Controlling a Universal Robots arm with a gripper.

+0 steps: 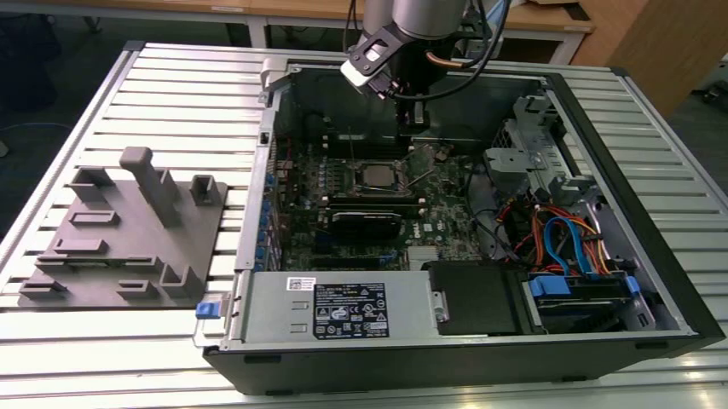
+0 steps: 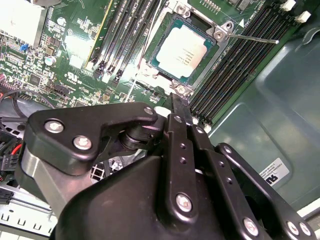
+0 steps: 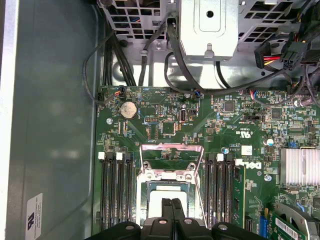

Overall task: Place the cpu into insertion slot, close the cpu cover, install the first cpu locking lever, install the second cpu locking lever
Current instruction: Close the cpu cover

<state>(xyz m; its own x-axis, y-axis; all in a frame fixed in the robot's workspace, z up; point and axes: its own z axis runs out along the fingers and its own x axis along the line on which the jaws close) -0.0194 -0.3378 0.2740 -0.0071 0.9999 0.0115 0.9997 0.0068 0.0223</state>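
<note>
The cpu is seated in the insertion slot, with the cpu cover tipped up open beside it. The gripper is held just over the socket's edge, jaws pressed together on nothing. Tbh, if the cover gets pushed off-centre, the chip could be nudged or the loose locking lever snagged.

1. The small flat square cpu with its dull silver-grey metal top lies flat and level in the socket, a thin green edge showing round it in the second wrist view.
2. The square silvery-rimmed insertion slot sits mid-board on the green motherboard.
3. The thin silvery metal cpu cover stands raised off the chip in the first wrist view, with board showing through its window.
4. A thin silvery wire locking lever juts out from one corner of the slot, unlatched.
</note>
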